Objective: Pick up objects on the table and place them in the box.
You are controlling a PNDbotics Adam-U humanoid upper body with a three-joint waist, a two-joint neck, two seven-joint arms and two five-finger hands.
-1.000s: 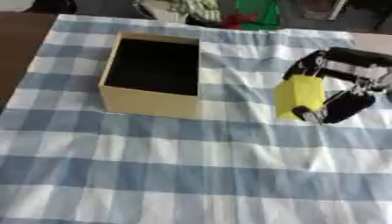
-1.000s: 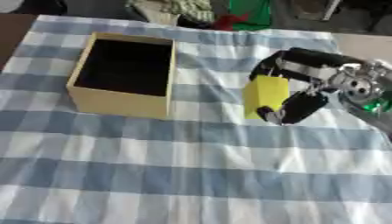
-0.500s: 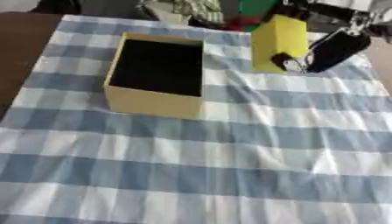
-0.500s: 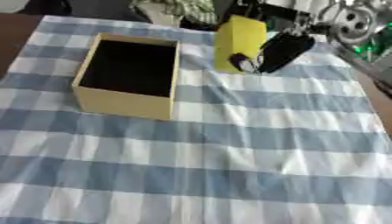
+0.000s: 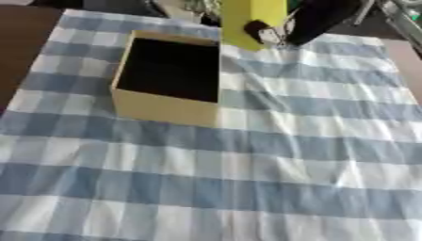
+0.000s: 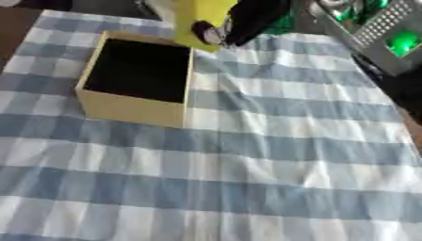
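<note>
While gripping yellow block | right hand now higher, beside box far corner

The right hand reaches in from the upper right, high at the far edge of the view, its black fingers angled down and to the left, the thumb curled against the front of the yellow block it grips. The silver forearm runs off to the right. The left hand shows in neither view.

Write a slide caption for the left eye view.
Right hand holds yellow rectangular block beside open tan cardboard box.
</note>
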